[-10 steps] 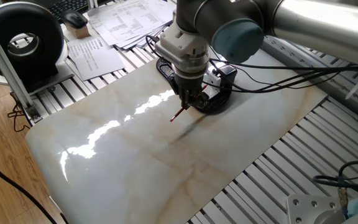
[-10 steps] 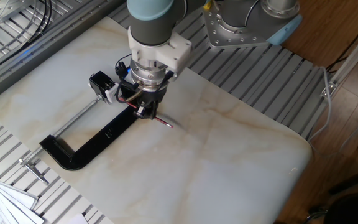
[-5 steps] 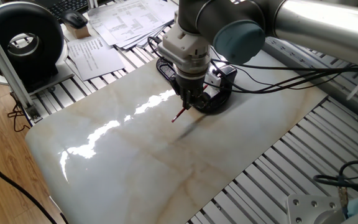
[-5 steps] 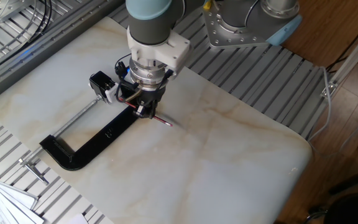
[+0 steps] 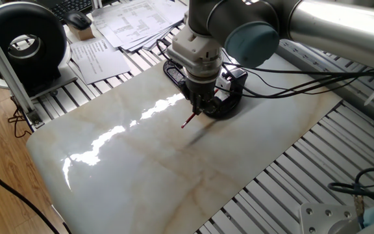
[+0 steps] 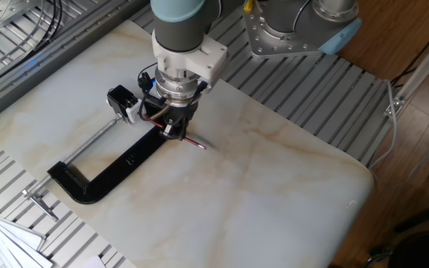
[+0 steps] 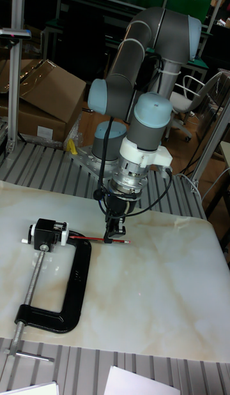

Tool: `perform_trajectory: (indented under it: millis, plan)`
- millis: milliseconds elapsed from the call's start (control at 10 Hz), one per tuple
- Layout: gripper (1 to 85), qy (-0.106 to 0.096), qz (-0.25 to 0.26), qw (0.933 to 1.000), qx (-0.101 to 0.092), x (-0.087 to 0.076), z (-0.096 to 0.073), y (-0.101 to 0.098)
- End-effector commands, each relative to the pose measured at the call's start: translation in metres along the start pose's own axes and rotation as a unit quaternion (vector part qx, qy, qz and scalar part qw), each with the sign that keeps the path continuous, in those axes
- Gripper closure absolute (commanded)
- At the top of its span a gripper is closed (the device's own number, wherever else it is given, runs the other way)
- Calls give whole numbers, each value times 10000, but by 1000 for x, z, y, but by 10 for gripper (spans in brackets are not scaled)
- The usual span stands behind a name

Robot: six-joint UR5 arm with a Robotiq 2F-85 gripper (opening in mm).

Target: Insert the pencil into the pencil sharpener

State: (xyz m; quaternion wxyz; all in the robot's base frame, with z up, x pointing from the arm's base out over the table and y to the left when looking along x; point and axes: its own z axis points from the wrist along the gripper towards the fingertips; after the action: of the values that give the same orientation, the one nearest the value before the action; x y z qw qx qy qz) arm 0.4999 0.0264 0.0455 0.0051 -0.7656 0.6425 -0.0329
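The dark-red pencil (image 7: 96, 239) lies level just above the marble, and my gripper (image 7: 116, 234) is shut on it near its right end. Its left end points at the pencil sharpener (image 7: 48, 234), a small black block with white faces held in the black C-clamp (image 7: 71, 286). That end sits right at the sharpener's face; I cannot tell whether it has entered. In the other fixed view, the gripper (image 6: 173, 131) hides only the middle of the pencil (image 6: 196, 144), with the sharpener (image 6: 123, 101) to its left. In one fixed view, the pencil (image 5: 187, 121) sticks out below the gripper (image 5: 197, 108), and the sharpener (image 5: 231, 78) is behind it.
The marble slab (image 5: 141, 169) rests on a slatted aluminium table (image 5: 304, 175). The clamp's screw rod and handle (image 6: 88, 145) run along the slab's left side. Papers (image 5: 122, 26) and a black round device (image 5: 24, 39) lie off the slab. Cables (image 5: 291, 78) trail behind the arm.
My gripper, with the pencil in it, has crept a few pixels toward the sharpener. The clamp and sharpener have not moved.
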Motion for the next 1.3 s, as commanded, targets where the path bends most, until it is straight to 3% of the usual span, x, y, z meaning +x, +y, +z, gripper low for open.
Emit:
perform_trajectory:
  millis: [0, 600, 1200]
  plan:
    - [847, 29, 34, 10000, -2, 3, -3, 2]
    - [847, 96, -8, 10000, 25, 10, -4, 1]
    - [847, 9, -41, 10000, 56, 14, -2, -1]
